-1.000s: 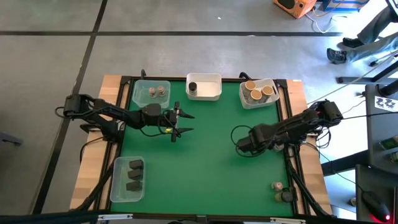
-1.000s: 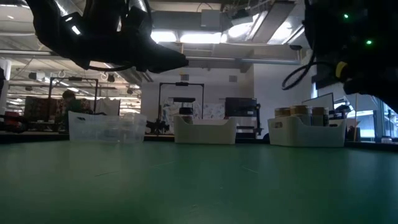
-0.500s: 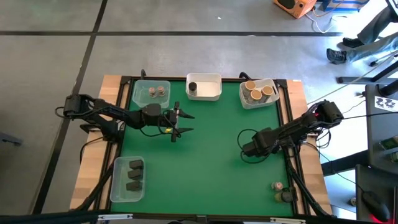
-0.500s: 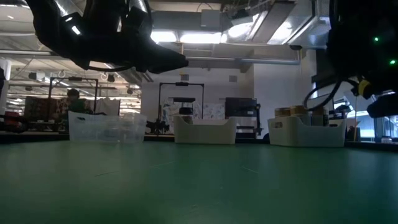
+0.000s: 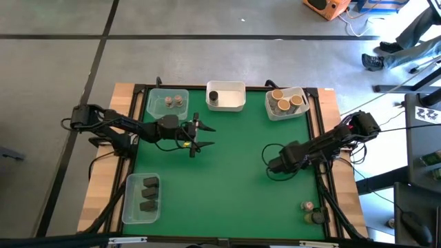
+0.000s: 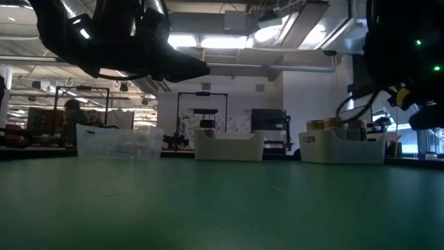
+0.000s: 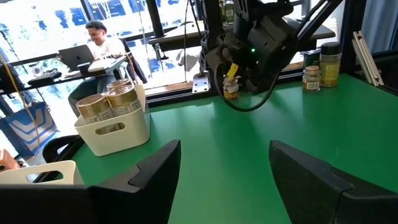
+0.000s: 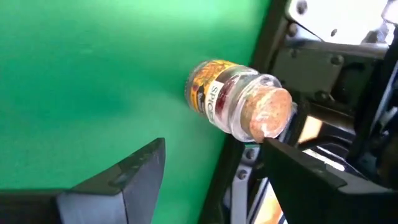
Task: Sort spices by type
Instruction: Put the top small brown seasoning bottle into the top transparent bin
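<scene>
My right gripper [image 5: 271,168] hangs slanting down over the green table [image 5: 227,179], right of its middle. At its fingertips is a small glass spice jar [image 8: 227,99] with a cork-coloured lid and a yellow label; the left wrist view shows this jar [image 7: 231,92] under the gripper. My left gripper [image 5: 207,136] stands open and level over the table's left middle, holding nothing. Sorted spices rest in tubs: grey-lidded jars [image 5: 172,102], a dark cylinder [image 5: 213,96], tan-lidded jars [image 5: 284,102], dark blocks [image 5: 148,193]. My right gripper has the spice jar at its fingertips, coming at it slanting down from the table's right side. The lid end [image 8: 273,121] lies against one fingertip [image 8: 277,149]. The other finger is in plain view, clear of the jar. The jar rests on the table.
Along the far edge stand a clear tub [image 5: 167,91] and two white tubs [image 5: 226,85] [image 5: 301,112]. Another clear tub [image 5: 131,207] is at the near left. A few loose spice jars [image 5: 313,212] stand on the green table at the near right. A person sits beyond the table.
My right gripper has drawn back a little toward the table's right edge and sunk lower, and is still moving.
</scene>
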{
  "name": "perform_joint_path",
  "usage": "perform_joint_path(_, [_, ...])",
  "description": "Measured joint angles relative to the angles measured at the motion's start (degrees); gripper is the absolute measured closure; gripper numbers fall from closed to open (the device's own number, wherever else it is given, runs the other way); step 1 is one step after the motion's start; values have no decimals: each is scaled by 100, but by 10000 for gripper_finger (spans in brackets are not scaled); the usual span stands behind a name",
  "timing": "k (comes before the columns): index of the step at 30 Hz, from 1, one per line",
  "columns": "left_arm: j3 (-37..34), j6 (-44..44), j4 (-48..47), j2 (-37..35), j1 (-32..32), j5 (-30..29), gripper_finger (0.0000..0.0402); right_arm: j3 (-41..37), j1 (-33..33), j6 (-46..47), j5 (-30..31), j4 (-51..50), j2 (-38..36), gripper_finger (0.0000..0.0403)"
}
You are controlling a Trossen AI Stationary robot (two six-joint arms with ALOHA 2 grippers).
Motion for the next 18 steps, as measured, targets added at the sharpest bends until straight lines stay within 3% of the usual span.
perform_joint_path(13, [0,-2,3,0,-1,0,169,754,-13,-661,682,93,0,137])
perform_joint_path(18, [0,-15,4,0,-1,2,169,1107,-13,-662,1050,-597,0,137])
